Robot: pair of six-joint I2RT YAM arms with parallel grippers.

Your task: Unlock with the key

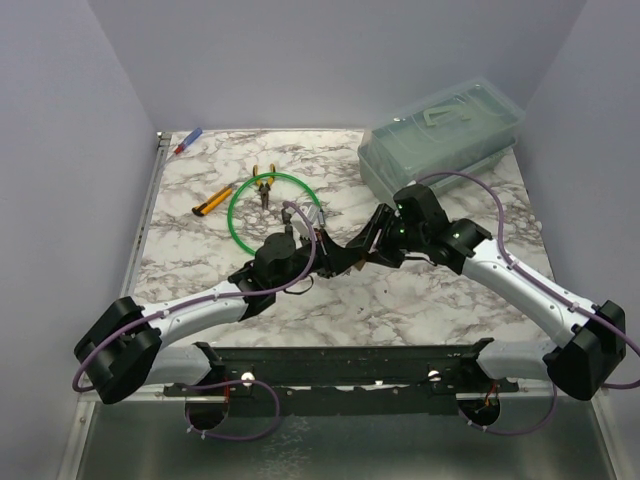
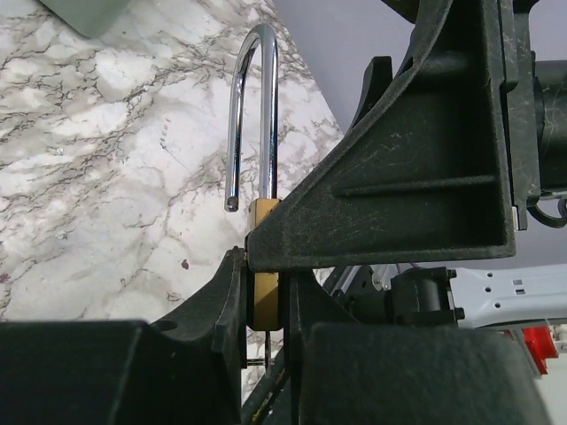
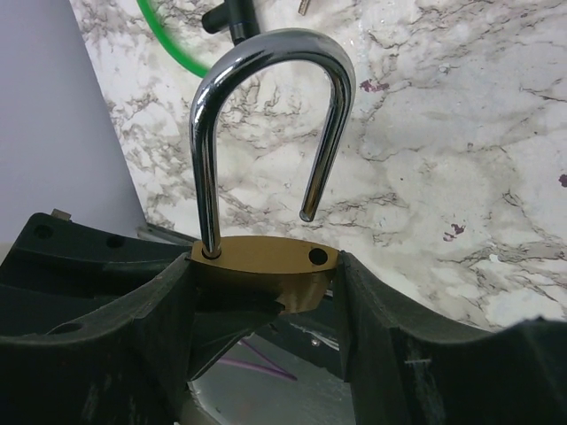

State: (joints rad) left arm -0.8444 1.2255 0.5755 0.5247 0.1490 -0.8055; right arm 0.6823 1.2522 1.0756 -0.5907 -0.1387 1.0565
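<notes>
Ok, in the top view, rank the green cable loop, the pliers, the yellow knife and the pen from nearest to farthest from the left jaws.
Measured from the left gripper:
1. green cable loop: up and to the left, its near rim right by the jaws.
2. pliers: inside the loop.
3. yellow knife: left of the loop.
4. pen: far-left corner.

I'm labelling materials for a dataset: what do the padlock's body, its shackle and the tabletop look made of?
Padlock body: brass-like metal, dull gold with a matte face. Shackle: polished, probably chromed steel, since it gives mirror-like reflections. Tabletop: white with grey veins, a marble look; whether it is real stone or printed laminate cannot be told.
</notes>
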